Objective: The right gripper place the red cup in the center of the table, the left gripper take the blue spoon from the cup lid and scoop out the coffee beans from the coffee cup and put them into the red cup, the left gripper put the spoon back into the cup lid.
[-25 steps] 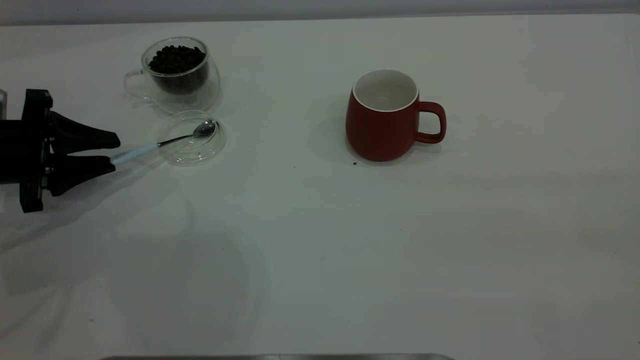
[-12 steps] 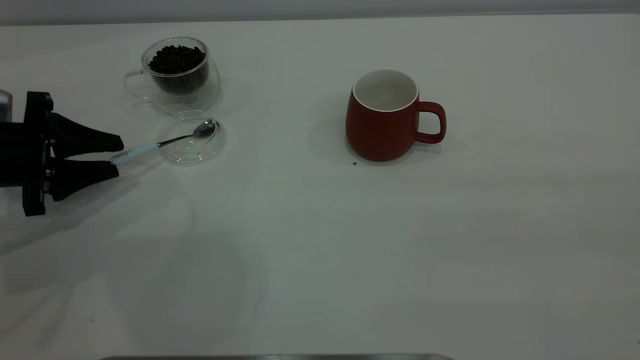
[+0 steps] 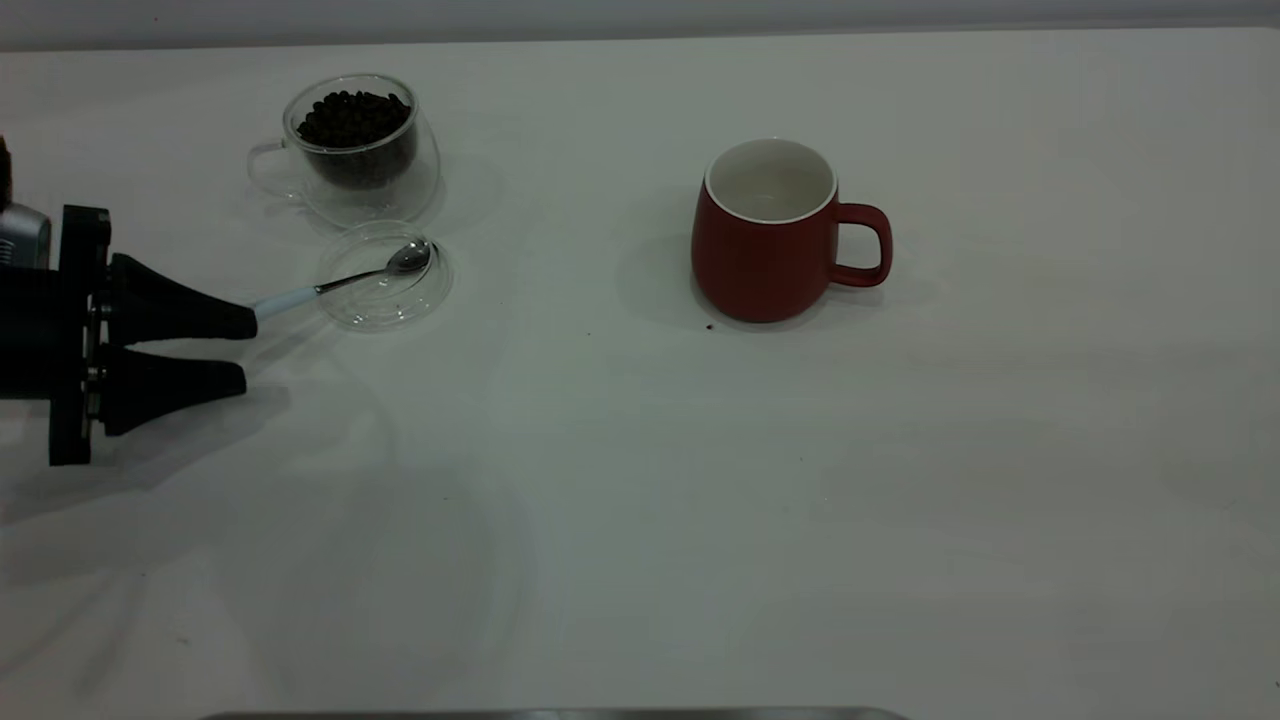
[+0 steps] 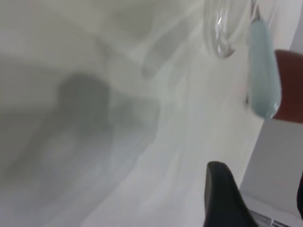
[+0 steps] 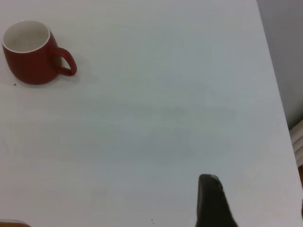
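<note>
Left gripper [image 3: 240, 350]: black, at the table's left edge, its 2 tapering fingers [image 3: 180, 312] parted and pointing toward the cup lid. Grasps nothing; the upper fingertip lies over the end of the blue spoon's handle in the exterior view, the lower fingertip apart from it on the near side. Whether the upper finger touches the handle cannot be told.

Blue spoon [image 3: 345, 282]: metal bowl resting inside the cup lid, pale handle reaching out over the rim toward the left gripper. In the left wrist view the handle [image 4: 263, 75] shows beside the lid's glass edge [image 4: 221, 28].

Cup lid [image 3: 385, 300]: clear glass disc, flat on the table [image 3: 640, 500], just in front of the coffee cup.

Coffee cup [image 3: 350, 150]: clear double-walled glass, upright, loop handle to the left, far left of the table. Coffee beans [image 3: 352, 118]: dark heap inside it.

Red cup [image 3: 765, 250]: upright, near the table's middle, white interior, handle to the right, well apart from the glass items. 1 dark speck [image 3: 709, 326] lies by its base.

Right gripper [image 5: 251, 203]: out of the exterior view; 1 dark finger [image 5: 213, 201] shows in its wrist view, far from the red cup [image 5: 31, 54]. It is parted.
</note>
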